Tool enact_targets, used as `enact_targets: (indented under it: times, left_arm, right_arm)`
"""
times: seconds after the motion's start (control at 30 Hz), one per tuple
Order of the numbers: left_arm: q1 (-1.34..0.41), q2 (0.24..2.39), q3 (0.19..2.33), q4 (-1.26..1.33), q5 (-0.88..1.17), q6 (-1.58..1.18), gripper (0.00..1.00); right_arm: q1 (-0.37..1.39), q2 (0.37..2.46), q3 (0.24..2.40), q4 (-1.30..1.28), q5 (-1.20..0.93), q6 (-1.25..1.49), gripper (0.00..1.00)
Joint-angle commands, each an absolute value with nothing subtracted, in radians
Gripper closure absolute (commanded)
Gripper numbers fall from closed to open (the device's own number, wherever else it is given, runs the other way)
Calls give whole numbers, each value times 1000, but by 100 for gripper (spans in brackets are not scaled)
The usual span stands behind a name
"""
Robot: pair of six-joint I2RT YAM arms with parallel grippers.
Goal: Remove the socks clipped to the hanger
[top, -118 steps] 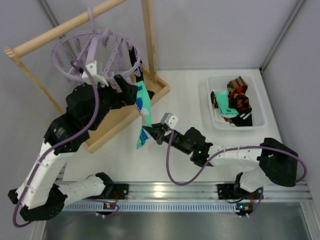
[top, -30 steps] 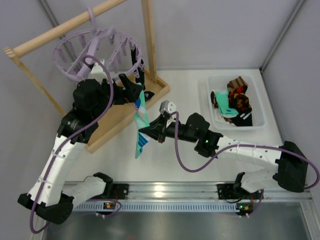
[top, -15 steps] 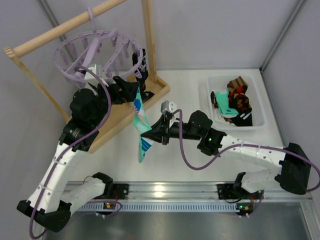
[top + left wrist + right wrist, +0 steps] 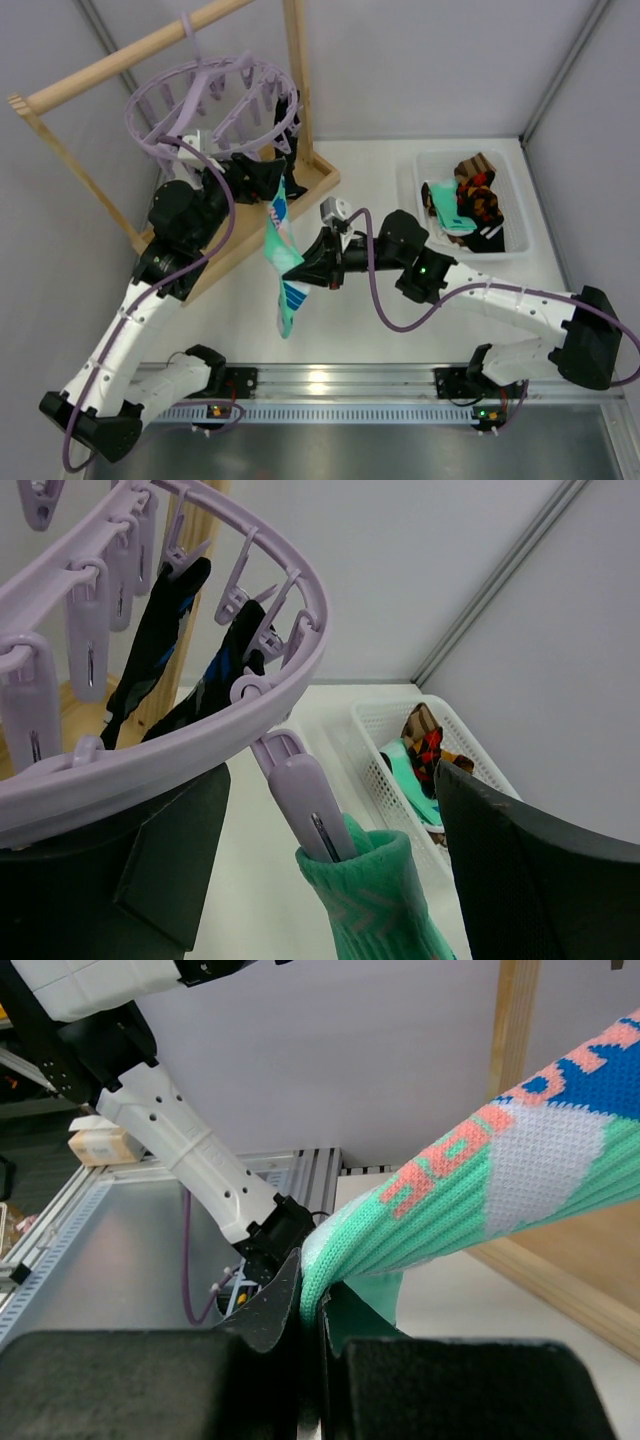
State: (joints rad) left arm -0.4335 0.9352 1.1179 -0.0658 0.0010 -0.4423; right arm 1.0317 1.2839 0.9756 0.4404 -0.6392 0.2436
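Note:
The hanger [image 4: 133, 125], a pale-lavender ring with dangling clips, hangs from the wooden rod. One clip [image 4: 300, 795] grips the cuff of a teal sock [image 4: 385, 905], which hangs down over the table [image 4: 283, 255]. My left gripper [image 4: 340, 870] is open, its fingers [image 4: 170, 860] on either side of that clip and apart from it. My right gripper [image 4: 300, 268] is shut on the middle of the teal sock [image 4: 500, 1175], pinching a fold. Two black socks [image 4: 160, 630] remain clipped farther round the ring [image 4: 200, 745].
A white basket [image 4: 412, 200] at the right holds several loose socks [image 4: 470, 205]. The wooden frame's post [image 4: 298, 80] and base [image 4: 315, 185] stand right behind the hanging sock. The enclosure walls close in at the back and right.
The ring has swung to the right and my left gripper has moved with it to the clip, its jaws narrowing a little. My right gripper has pulled the sock's middle upward.

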Motion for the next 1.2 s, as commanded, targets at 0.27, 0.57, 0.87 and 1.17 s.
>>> enact_targets:
  times: [0.27, 0.57, 0.87, 1.17]
  left_arm:
    - [-428, 873, 1052, 10, -87, -474, 2]
    - [-428, 727, 1130, -397, -203, -519, 2]
    - [-428, 627, 1273, -733, -196, -515, 2]
    - [-428, 916, 1619, -937, -230, -439, 2]
  right_arm:
    - [1011, 1298, 1055, 284, -511, 163, 100]
    - [1064, 1445, 1138, 255, -266, 69, 100]
    - [1239, 1652, 1328, 179, 182, -104, 100]
    - [1411, 1876, 1511, 248, 661, -288, 100]
